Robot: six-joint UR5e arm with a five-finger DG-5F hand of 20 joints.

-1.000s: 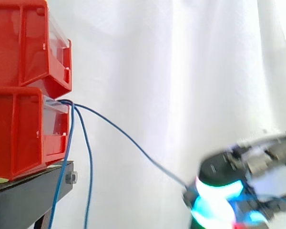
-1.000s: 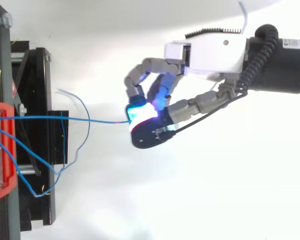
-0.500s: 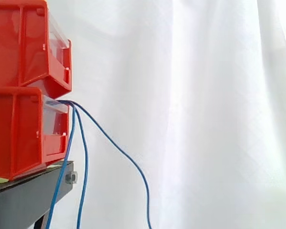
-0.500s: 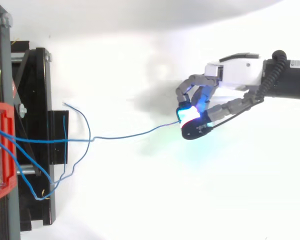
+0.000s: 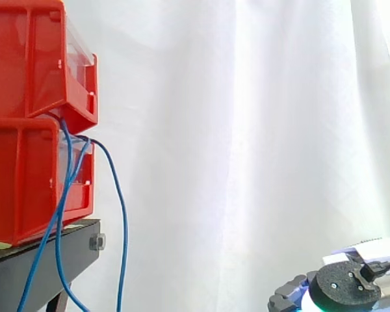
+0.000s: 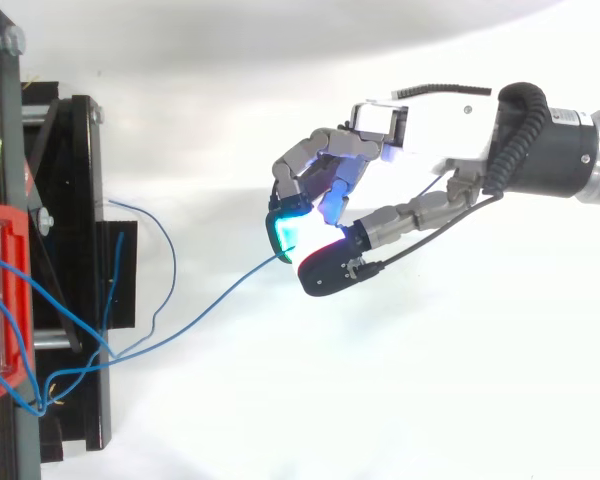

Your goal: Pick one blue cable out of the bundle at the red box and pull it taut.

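Two stacked red bins (image 5: 26, 175) stand on a black stand (image 5: 39, 263) at the left; from above the red box (image 6: 0, 300) sits at the left edge. Several thin blue cables (image 5: 121, 214) hang from the lower bin's front. One blue cable (image 6: 200, 305) runs slack from the tangle by the box up and right to my hand (image 6: 325, 185). The hand's curled fingers, one with a cyan glowing pad (image 6: 283, 232), and the black-tipped thumb pinch the cable's end. In the side view the hand (image 5: 341, 292) is low at the right, well away from the bins.
A white curtain hangs behind the work. The black stand (image 6: 70, 200) juts right from the box, and loose loops of blue cable (image 6: 165, 250) lie over it. White floor stretches between the stand and my hand.
The cable was stretched straight a second ago. My hand dropped back to the right, then rose and came left again. The held cable now sags, and the hanging cables have shifted towards the bin.
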